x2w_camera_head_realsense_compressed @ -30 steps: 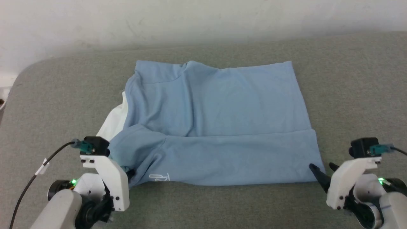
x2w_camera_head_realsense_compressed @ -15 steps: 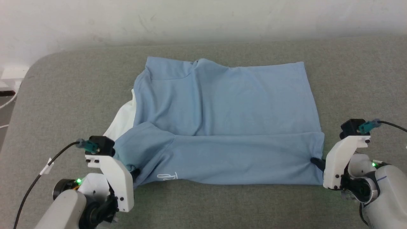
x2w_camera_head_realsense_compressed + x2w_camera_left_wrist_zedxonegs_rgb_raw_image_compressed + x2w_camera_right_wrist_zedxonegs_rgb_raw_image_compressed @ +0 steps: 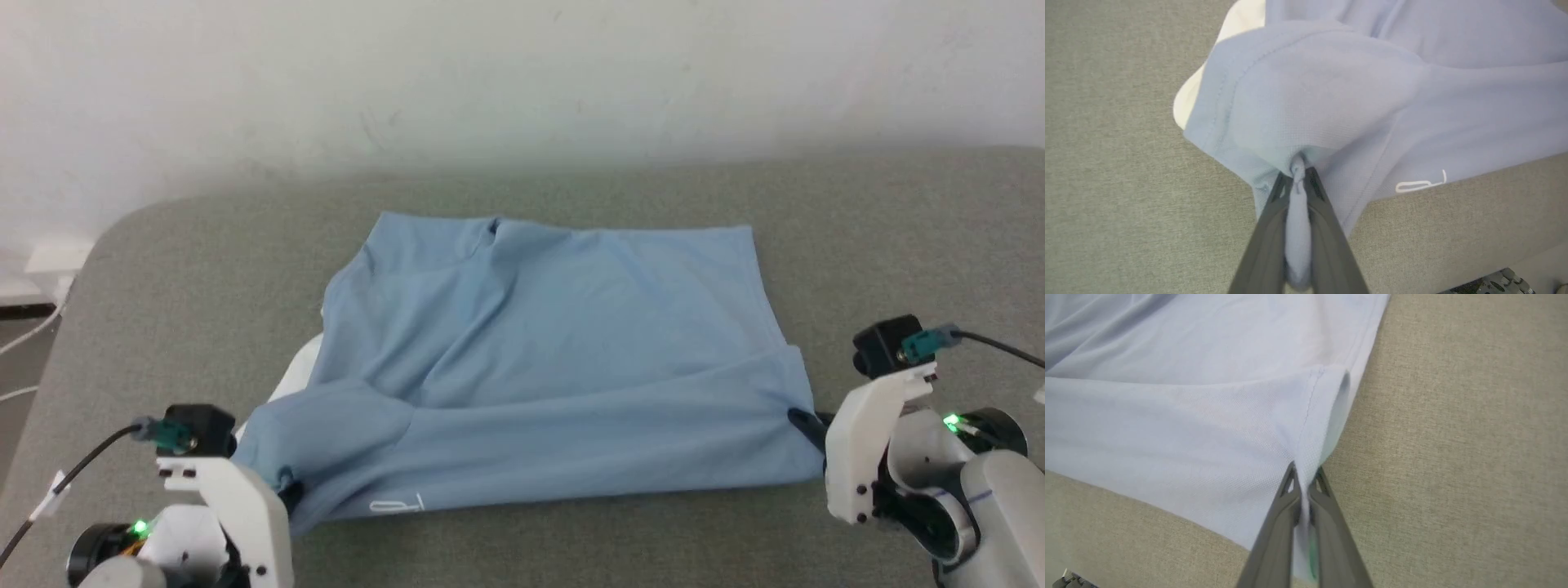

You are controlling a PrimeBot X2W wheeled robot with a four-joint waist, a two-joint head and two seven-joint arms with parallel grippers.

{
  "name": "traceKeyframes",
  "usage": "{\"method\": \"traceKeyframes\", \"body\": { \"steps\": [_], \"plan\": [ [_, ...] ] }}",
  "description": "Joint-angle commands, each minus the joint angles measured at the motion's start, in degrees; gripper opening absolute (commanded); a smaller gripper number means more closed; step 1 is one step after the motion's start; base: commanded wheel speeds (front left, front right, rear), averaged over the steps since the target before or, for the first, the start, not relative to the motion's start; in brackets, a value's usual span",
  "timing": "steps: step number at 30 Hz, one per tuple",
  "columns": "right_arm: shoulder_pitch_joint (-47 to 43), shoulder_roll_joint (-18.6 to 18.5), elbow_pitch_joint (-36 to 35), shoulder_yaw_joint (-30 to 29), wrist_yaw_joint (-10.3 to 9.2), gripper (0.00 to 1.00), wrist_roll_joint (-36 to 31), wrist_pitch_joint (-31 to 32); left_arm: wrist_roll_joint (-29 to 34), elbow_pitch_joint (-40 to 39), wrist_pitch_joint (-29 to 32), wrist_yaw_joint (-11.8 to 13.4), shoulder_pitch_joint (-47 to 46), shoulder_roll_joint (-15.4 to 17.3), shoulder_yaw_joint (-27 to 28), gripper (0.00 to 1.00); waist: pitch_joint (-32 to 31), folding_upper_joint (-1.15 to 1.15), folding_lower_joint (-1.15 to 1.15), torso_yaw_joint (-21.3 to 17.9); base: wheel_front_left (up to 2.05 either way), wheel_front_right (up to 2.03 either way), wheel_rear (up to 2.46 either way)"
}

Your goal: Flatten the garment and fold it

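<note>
You have the left gripper (image 3: 1297, 177) and right gripper (image 3: 1305, 470), jaws clamped on the garment's (image 3: 555, 343) near corners, probably to fold that edge toward the far side of the surface (image 3: 898, 229).

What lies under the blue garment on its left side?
A white lining part peeks out from under the garment, on the grey cushion. How far it reaches beneath is covered.
</note>
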State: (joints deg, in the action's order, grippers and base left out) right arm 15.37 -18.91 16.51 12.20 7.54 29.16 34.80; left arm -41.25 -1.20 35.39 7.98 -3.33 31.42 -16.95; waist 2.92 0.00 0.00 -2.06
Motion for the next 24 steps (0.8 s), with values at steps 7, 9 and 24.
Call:
{"method": "traceKeyframes", "body": {
  "steps": [7,9,24],
  "plan": [
    [-10.3,-0.4,-10.2,-3.2,-0.05,0.00,-0.3,5.7,-0.9,-5.6,2.1,3.2,8.2,2.4,1.0,0.00,-2.9,0.00,0.00,0.2,0.00,0.00,0.00],
    [-12.8,0.3,-11.2,-4.4,-0.05,0.00,-1.0,6.2,-1.7,-5.3,2.0,3.5,9.5,1.3,0.6,0.00,-2.5,0.00,0.00,-0.1,0.00,0.00,0.00],
    [-15.0,7.0,-11.1,-7.1,-0.05,1.00,-9.7,-16.5,-0.6,1.5,-9.2,1.3,2.5,-2.2,3.2,1.00,-0.1,0.00,0.00,-1.3,0.00,0.00,0.00]
  ]
}}
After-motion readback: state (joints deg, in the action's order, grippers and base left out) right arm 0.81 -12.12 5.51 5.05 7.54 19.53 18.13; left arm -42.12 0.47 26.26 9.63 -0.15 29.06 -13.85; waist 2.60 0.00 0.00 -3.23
